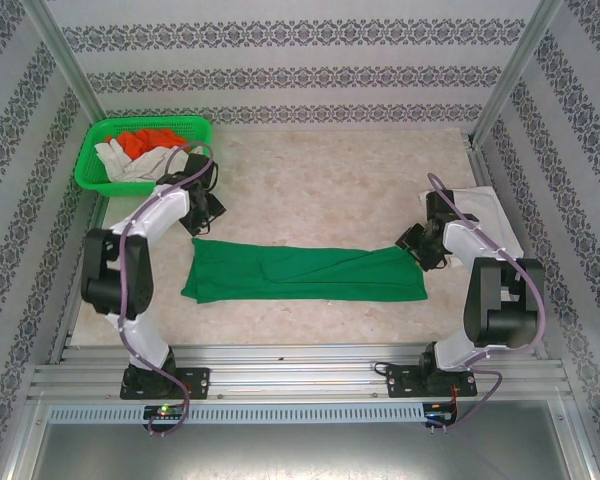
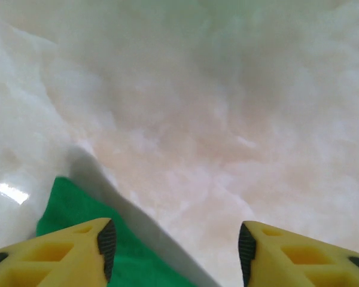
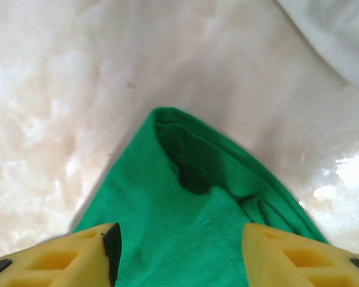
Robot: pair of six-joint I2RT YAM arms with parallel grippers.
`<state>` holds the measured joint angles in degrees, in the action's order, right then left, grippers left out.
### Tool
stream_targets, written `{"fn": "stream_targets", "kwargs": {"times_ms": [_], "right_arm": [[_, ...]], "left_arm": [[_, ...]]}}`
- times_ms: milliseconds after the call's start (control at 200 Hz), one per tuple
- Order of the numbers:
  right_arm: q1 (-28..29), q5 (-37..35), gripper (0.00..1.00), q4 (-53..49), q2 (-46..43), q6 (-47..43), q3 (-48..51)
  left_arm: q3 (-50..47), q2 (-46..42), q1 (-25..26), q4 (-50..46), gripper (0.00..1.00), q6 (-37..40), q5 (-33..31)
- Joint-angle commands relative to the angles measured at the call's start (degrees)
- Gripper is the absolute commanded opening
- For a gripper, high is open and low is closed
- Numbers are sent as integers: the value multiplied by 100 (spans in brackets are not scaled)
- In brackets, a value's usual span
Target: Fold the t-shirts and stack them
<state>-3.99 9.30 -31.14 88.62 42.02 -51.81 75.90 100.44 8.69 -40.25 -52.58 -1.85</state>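
- Green shirt (image 1: 305, 272) lay mid-bench, folded to a long strip; crosswise fold not done.
- left jaws and right jaws stood open over its ends, gripping nothing.
- 1 white shirt (image 1: 495, 205) lay right; orange shirt (image 1: 145, 138) waited in basket (image 1: 88, 158).

Bright light, glare on table (image 3: 347, 173), left wrist view blurred
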Motion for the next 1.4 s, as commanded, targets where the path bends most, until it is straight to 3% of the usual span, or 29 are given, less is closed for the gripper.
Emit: {"fn": "stream_targets", "kwargs": {"times_ms": [0,225,330,495,570,814,929,1109,1269,1394], "right_arm": [[28,-94,57,46,-137,-98,-114],[200,-147,58,98,-9,-28,-149],[275,-170,59,99,121,-10,-251],[395,-174,59,47,367,-42,-489],[447,-165,59,-21,460,-87,-614],[522,-151,59,-129,535,-221,-726],[522,-122,59,-132,477,-220,-708],[539,-139,59,-172,419,-203,-746],[540,-200,60,-135,378,-131,-697],[574,-196,60,-77,375,-46,-633]], "left_arm": [[-681,-629,100,-593,61,-354,-264],[-1896,-1848,233,-1163,61,-1388,104],[-2299,-2145,255,-1432,59,-2004,591],[-3100,-2647,279,-781,53,-2957,1264],[-3337,-2769,372,-653,53,-3265,1276],[-3835,-2709,395,243,48,-3175,836],[-3650,-2432,239,525,38,-2841,799],[-3293,-2160,153,211,15,-2565,763],[-3292,-2449,151,-210,6,-2564,768],[-3356,-2715,140,-392,5,-2523,772]]}}
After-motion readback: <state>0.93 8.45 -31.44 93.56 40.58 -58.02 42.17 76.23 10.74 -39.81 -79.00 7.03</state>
